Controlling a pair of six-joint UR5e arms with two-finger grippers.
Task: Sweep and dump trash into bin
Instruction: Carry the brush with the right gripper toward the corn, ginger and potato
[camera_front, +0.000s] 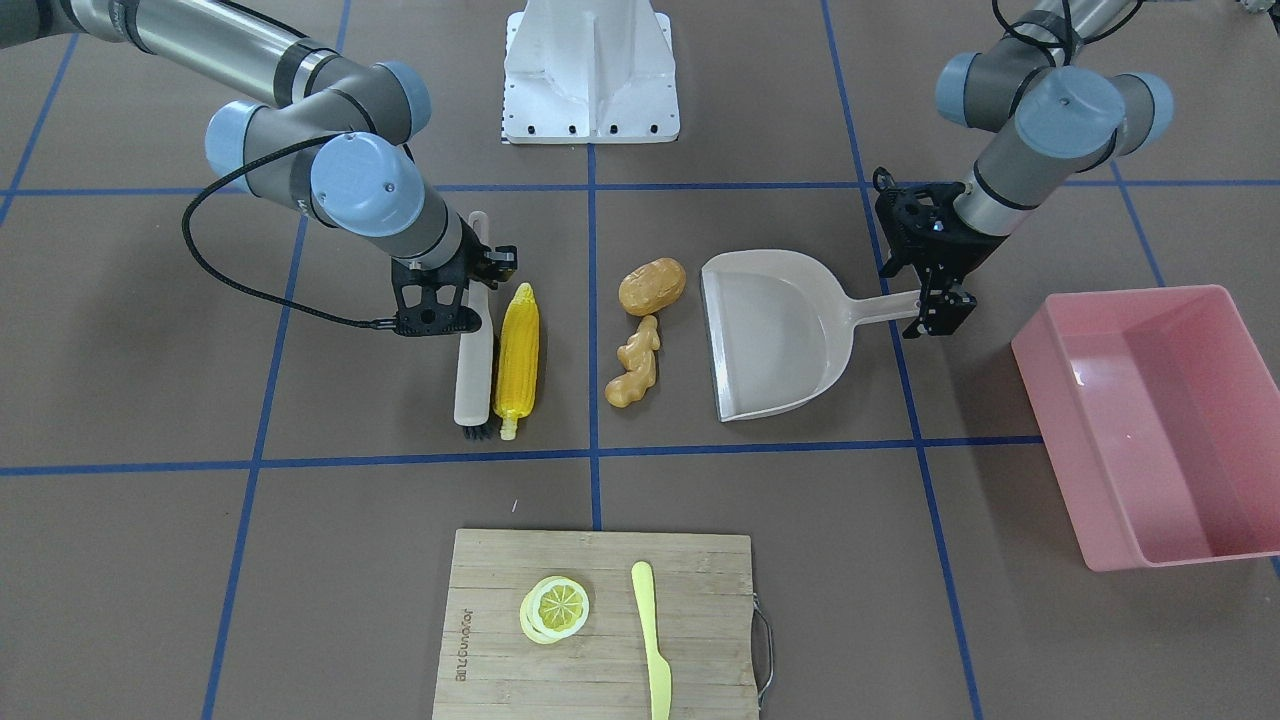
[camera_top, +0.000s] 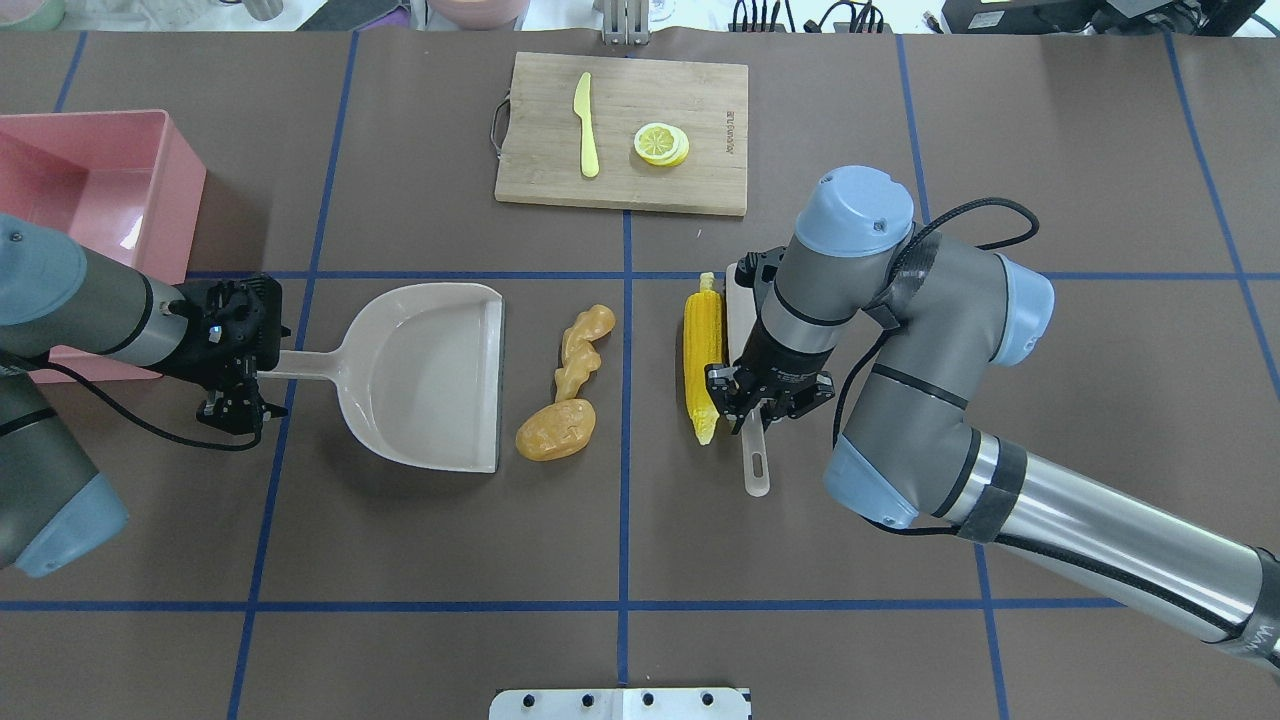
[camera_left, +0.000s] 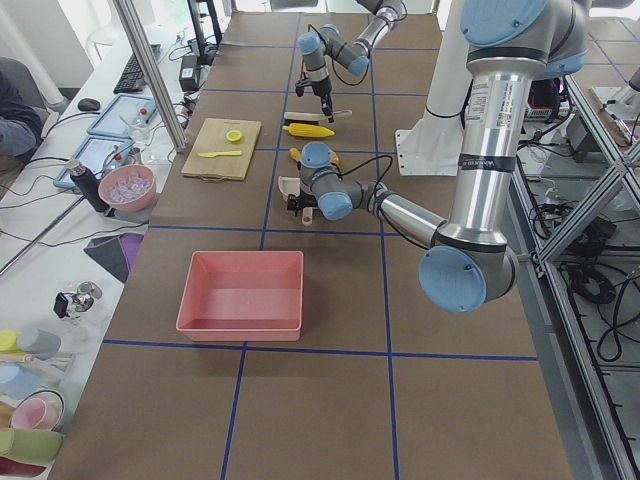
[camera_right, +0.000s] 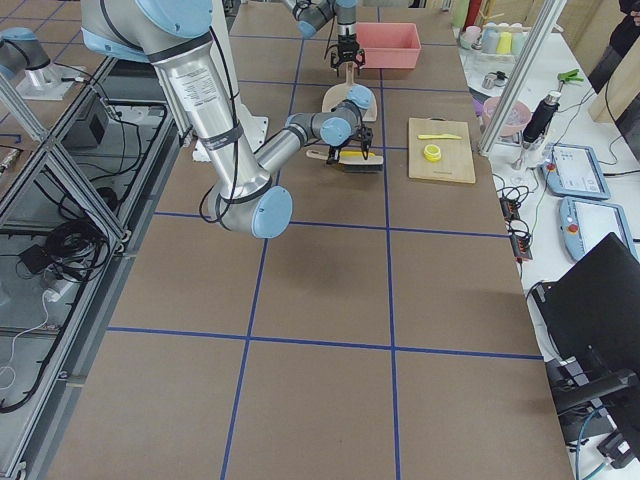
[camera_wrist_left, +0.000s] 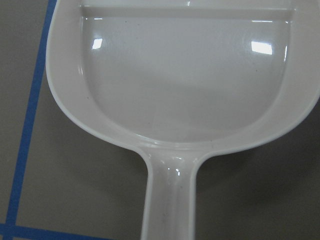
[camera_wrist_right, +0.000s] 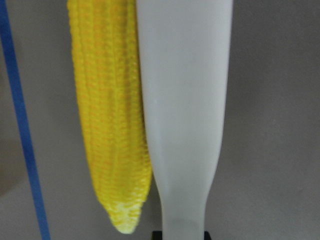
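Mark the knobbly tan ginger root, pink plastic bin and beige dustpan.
knobbly tan ginger root (camera_front: 636, 362), front-facing view, mid-body.
pink plastic bin (camera_front: 1070, 430), front-facing view, side wall.
beige dustpan (camera_top: 430, 370), overhead view, pan floor.

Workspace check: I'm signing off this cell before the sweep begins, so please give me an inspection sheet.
Surface: brown table with a blue tape grid; no damage seen.
Job's things: corn cob lies against the brush; potato and ginger root lie beside the open edge of the empty dustpan; pink bin is empty.
Clutter: cutting board with lemon slice and knife.
Grippers: left gripper at the dustpan handle, its grip cannot be told; right gripper holding the brush handle.
Cables: black cable loops off the right wrist, away from the toys.
Surroundings: side bench with bottles, bowls and tablets; a person nearby.
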